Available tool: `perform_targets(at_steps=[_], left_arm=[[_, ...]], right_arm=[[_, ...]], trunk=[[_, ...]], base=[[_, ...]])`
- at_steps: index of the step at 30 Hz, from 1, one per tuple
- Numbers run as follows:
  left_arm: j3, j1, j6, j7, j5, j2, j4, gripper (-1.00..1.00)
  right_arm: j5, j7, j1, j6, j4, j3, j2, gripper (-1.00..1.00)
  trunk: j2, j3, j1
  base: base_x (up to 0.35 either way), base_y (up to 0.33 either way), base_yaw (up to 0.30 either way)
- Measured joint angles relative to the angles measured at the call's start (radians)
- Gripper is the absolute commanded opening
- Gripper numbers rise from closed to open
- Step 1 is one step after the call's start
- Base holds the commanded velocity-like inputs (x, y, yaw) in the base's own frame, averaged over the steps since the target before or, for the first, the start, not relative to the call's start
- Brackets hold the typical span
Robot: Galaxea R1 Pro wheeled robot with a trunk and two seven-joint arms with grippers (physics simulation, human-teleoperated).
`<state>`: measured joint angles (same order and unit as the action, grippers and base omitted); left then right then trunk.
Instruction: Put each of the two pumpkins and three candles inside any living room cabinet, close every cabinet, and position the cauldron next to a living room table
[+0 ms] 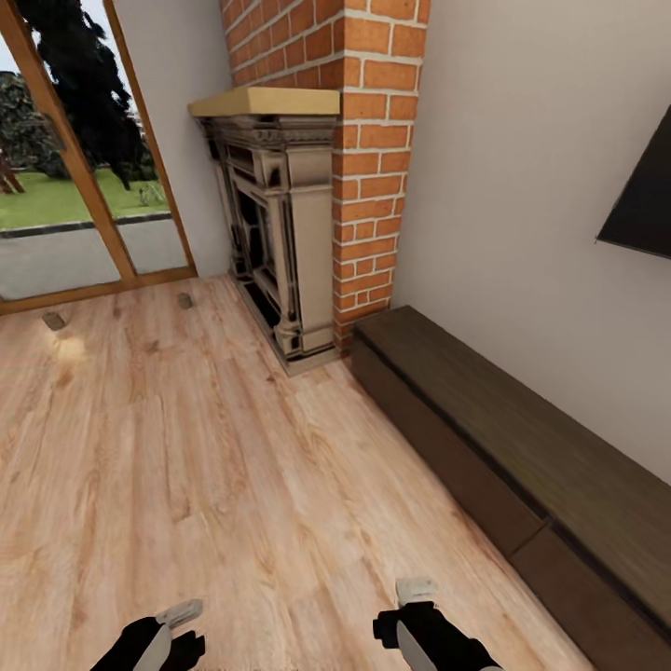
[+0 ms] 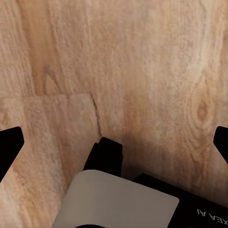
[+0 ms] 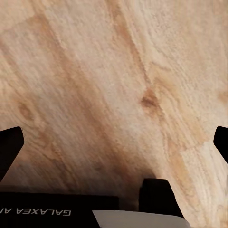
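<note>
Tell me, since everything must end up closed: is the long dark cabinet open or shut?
Shut: the cabinet fronts sit flush, with no pale interior showing.

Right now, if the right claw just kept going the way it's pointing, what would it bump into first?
Most likely the wooden floor: the right gripper points down at bare planks, fingers spread, nothing between. How far off is unclear.

Wood floor (image 1: 186, 447) — two candles (image 1: 53, 321) by window (image 1: 75, 168)

- Your cabinet (image 1: 522, 447) runs off the right and bottom edges of the head view.
- Two small grey-beige objects (image 1: 184, 300) by the window (image 1: 75, 186) are too small to identify.
- Both grippers' fingertips are cut off at the wrist views' edges.
</note>
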<state>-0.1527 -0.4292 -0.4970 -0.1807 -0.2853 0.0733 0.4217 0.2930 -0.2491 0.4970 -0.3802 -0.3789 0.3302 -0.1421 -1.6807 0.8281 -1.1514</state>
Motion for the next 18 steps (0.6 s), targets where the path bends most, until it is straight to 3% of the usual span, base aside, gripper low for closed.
perform_targets(at_steps=[18], left_arm=[[0.000,0.001,0.001,0.001,0.000,0.000,0.000,1.00]], right_arm=[[0.000,-0.001,0.000,0.001,0.001,0.012,-0.002,1.00]], trunk=[[0.000,0.000,0.000]], base=[[0.041,0.006,0.287]])
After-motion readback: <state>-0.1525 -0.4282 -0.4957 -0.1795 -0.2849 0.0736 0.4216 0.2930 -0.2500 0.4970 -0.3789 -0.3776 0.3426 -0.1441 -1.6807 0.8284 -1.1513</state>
